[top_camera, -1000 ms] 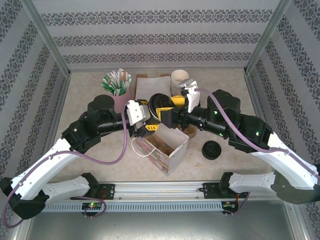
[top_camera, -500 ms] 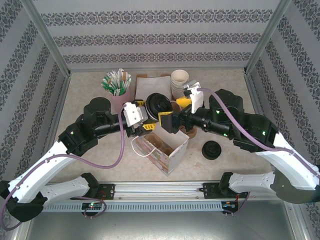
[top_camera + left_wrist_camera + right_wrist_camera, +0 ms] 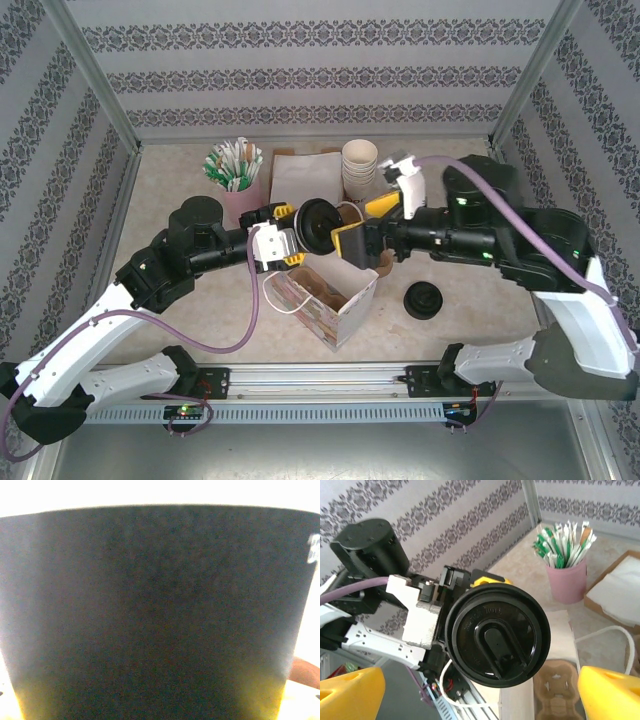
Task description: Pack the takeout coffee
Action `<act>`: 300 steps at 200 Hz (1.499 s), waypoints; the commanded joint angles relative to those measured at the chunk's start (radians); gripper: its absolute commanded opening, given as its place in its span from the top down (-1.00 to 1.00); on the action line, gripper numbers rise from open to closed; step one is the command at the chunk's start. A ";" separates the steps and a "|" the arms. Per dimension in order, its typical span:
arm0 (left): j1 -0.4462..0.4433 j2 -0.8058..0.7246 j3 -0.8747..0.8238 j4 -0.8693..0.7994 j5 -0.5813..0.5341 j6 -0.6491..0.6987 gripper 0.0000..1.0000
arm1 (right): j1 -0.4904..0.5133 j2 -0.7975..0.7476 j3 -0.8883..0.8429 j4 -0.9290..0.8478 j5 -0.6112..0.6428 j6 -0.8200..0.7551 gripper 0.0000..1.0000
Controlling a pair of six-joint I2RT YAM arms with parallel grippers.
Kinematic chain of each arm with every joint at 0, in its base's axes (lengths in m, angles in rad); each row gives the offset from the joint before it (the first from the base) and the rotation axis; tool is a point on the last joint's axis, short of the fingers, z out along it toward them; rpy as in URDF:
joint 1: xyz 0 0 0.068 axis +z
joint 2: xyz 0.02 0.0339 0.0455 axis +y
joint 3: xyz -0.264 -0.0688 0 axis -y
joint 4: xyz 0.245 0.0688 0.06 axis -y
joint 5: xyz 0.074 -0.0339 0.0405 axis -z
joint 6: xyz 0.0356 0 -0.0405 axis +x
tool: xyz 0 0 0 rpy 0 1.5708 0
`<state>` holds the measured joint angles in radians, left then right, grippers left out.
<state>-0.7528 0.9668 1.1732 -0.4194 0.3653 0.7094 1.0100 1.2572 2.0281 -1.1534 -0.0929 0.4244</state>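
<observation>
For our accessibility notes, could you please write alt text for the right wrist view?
A black-lidded takeout coffee, lid facing the camera, is held by the left gripper above a white paper bag. The open right gripper frames it; a pink cup of wrapped sticks stands behind.

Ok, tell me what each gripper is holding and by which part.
Left gripper holds the takeout coffee by the sides of its dark body. Right gripper is open and holds nothing.

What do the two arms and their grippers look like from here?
The left arm and right arm have white shells near the base, black cylindrical joints with small green lights, and a purple cable each. The left gripper and right gripper have white housings and yellow fingers.
</observation>
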 commanded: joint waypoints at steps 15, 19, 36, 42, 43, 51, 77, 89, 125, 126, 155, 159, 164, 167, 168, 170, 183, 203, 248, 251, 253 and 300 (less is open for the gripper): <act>-0.020 -0.014 0.023 -0.013 0.019 0.065 0.14 | -0.005 0.073 0.023 -0.086 -0.016 0.014 -0.95; -0.022 -0.015 0.024 -0.013 0.019 0.064 0.14 | -0.006 0.078 0.024 -0.086 -0.014 0.014 -0.94; -0.026 -0.014 0.023 -0.016 0.019 0.065 0.14 | -0.005 0.093 0.024 -0.080 -0.022 0.016 -0.85; -0.026 -0.014 0.023 -0.018 0.018 0.067 0.14 | -0.005 0.099 0.024 -0.076 -0.028 0.017 -0.83; -0.026 -0.014 0.023 -0.018 0.017 0.067 0.14 | -0.004 0.100 0.024 -0.076 -0.028 0.016 -0.82; -0.026 -0.013 0.024 -0.019 0.018 0.068 0.14 | -0.005 0.103 0.022 -0.072 -0.027 0.016 -0.79; -0.028 -0.013 0.022 -0.019 0.016 0.068 0.14 | -0.004 0.105 0.017 -0.061 -0.016 0.018 -0.66; -0.028 -0.010 0.023 -0.019 0.011 0.068 0.14 | -0.004 0.101 0.007 -0.052 -0.025 0.020 -0.62; -0.029 -0.006 0.024 -0.015 0.004 0.062 0.13 | -0.001 0.099 -0.009 -0.046 -0.024 0.021 -0.63; -0.029 -0.006 0.024 -0.015 0.004 0.062 0.13 | -0.001 0.099 -0.010 -0.045 -0.024 0.021 -0.62; -0.029 -0.006 0.028 -0.013 0.010 0.055 0.10 | 0.001 0.099 -0.025 -0.037 -0.027 0.023 -0.66; -0.029 -0.006 0.028 -0.013 0.011 0.054 0.10 | 0.002 0.099 -0.025 -0.037 -0.027 0.024 -0.66; -0.031 -0.006 0.028 -0.012 0.010 0.055 0.09 | 0.002 0.099 -0.027 -0.037 -0.027 0.021 -0.66; -0.031 -0.006 0.028 -0.012 0.011 0.053 0.09 | 0.002 0.100 -0.028 -0.036 -0.027 0.021 -0.66; -0.031 -0.007 0.028 -0.012 0.011 0.053 0.09 | 0.002 0.100 -0.029 -0.036 -0.027 0.021 -0.66; -0.031 -0.004 0.028 -0.012 0.010 0.053 0.09 | 0.002 0.100 -0.031 -0.035 -0.027 0.022 -0.66; -0.033 -0.003 0.031 -0.011 0.012 0.049 0.09 | 0.002 0.102 -0.033 -0.034 -0.024 0.021 -0.67; -0.036 0.001 0.035 -0.010 0.012 0.045 0.07 | 0.004 0.105 -0.033 -0.028 -0.025 0.021 -0.67; -0.040 0.003 0.037 -0.004 0.013 0.044 0.06 | 0.007 0.113 -0.044 -0.019 -0.029 0.022 -0.68; -0.041 0.003 0.038 -0.004 0.012 0.045 0.06 | 0.007 0.112 -0.044 -0.019 -0.028 0.023 -0.69; -0.041 0.003 0.037 -0.003 0.012 0.044 0.06 | 0.007 0.112 -0.045 -0.019 -0.028 0.023 -0.69; -0.046 0.003 0.039 -0.002 0.007 0.042 0.04 | 0.010 0.116 -0.065 -0.006 -0.033 0.028 -0.70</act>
<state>-0.7723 0.9714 1.1736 -0.4644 0.3370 0.7521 1.0103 1.3628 1.9858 -1.1934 -0.1143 0.4431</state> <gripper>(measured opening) 0.620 0.846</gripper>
